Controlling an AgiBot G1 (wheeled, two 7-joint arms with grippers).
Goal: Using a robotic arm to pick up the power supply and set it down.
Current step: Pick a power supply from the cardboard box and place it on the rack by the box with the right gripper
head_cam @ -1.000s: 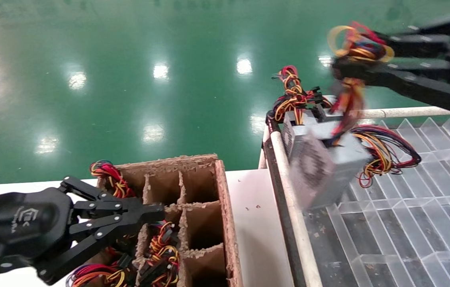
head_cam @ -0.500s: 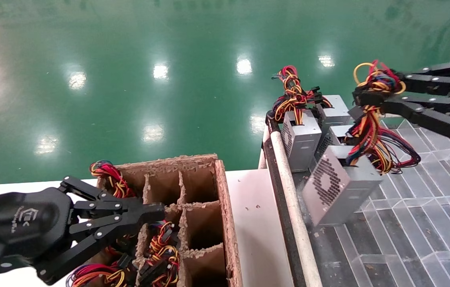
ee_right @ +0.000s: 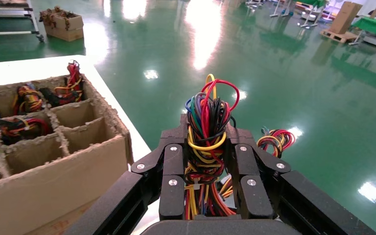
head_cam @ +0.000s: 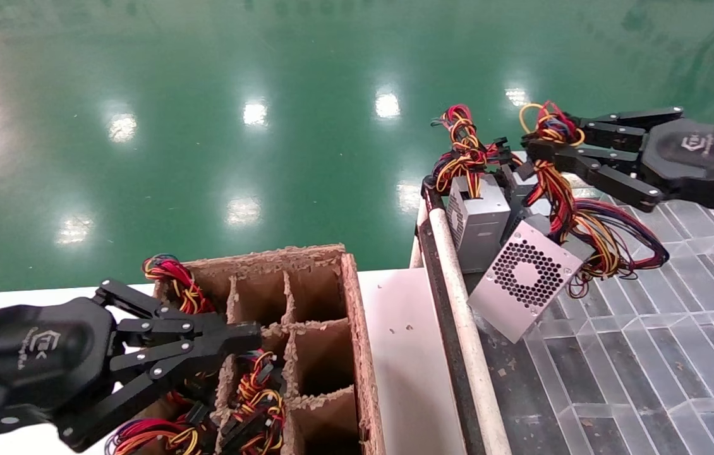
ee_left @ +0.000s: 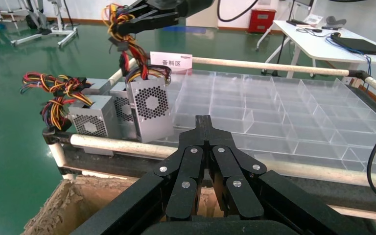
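The power supply [head_cam: 524, 278] is a silvery box with a round perforated fan face. It hangs tilted from its tied bundle of red, yellow and black wires [head_cam: 556, 183]. Its lower corner is down by the tray floor, next to the rail. My right gripper [head_cam: 546, 136] is shut on the top of that bundle, above and behind the box. The right wrist view shows the bundle [ee_right: 205, 127] clamped between the black fingers [ee_right: 172, 161]. In the left wrist view the box [ee_left: 149, 105] hangs beside three other units. My left gripper [head_cam: 249, 335] is shut and holds nothing; it hovers over the cardboard box.
Three more grey units [head_cam: 480, 218] with wire bundles stand at the tray's far left corner. A clear-plastic divider tray [head_cam: 647, 328] fills the right side behind a white rail [head_cam: 458, 303]. A cardboard divided box [head_cam: 357, 328] holds wired units at lower left.
My right gripper has come down and to the left with the bundle. The power supply has sunk lower and turned its fan face toward me. The left arm has not moved.
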